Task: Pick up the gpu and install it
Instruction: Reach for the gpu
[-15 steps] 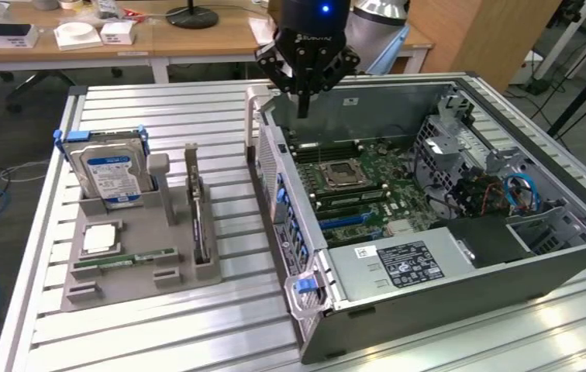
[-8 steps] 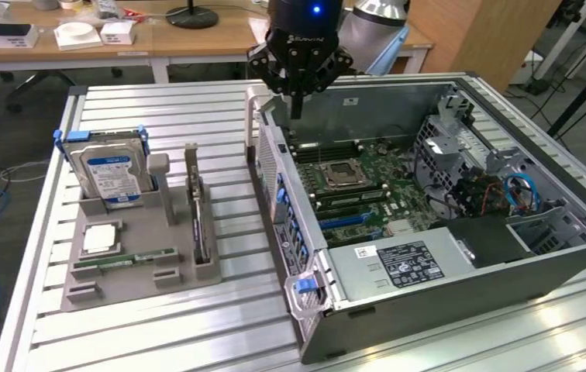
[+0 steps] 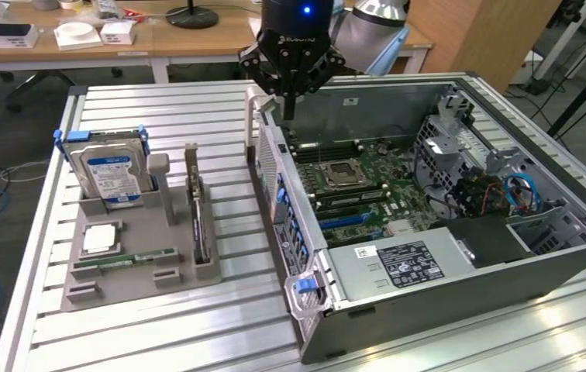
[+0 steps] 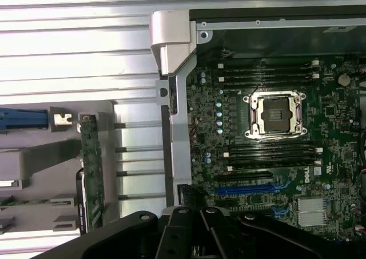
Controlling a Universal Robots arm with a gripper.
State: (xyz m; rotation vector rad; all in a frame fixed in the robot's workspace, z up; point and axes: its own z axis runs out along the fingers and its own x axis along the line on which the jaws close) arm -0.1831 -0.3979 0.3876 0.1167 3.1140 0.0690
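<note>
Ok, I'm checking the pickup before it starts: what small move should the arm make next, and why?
Probably shift toward the exterior view's left, over the gpu. It stands on edge in the grey holder, untouched, while the shut end effector hangs above the computer case, holding nothing.

Probably a robotics lab: slatted aluminium bench, opened computer tower, wooden desks behind.
</note>
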